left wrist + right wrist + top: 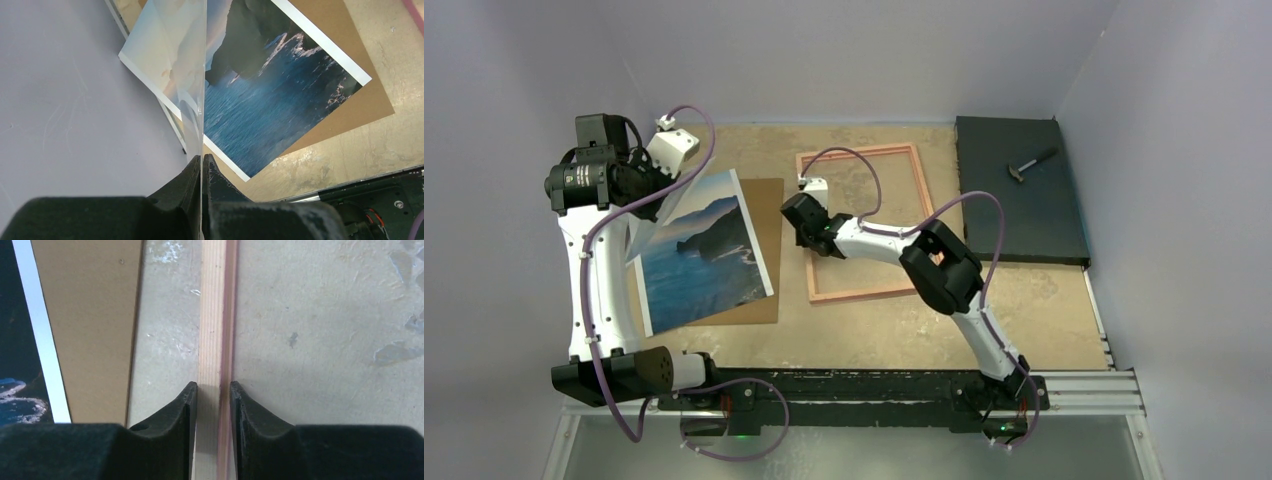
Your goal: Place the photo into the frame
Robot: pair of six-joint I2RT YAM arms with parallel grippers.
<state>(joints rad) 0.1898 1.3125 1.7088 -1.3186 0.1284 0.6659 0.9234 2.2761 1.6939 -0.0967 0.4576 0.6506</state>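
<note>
my left gripper (202,161) is clamped tight on one edge of a clear glossy pane (182,65). the pane stands on edge, tilted, above the far left corner of the photo (280,95), a large thin print with a white border. my right gripper (213,390) straddles the left rail of the thin rectangular frame (214,315). one finger is on the pale wood side and the other on the pink edge, both closed up against the rail.

the photo shows dark blue rippled sea, dark headlands, white surf and a pale hazy sky. it lies flat and skewed on a plain brown backing board (360,95), left of the frame and apart from it. a strip of board and then bare table (325,340) runs between the two. the frame lies flat, with tabletop showing inside its rim. the grey wall (75,100) stands close along the photo's left side. right of the frame sits a black mat (1014,210) with a small hammer (1031,164) on it.
</note>
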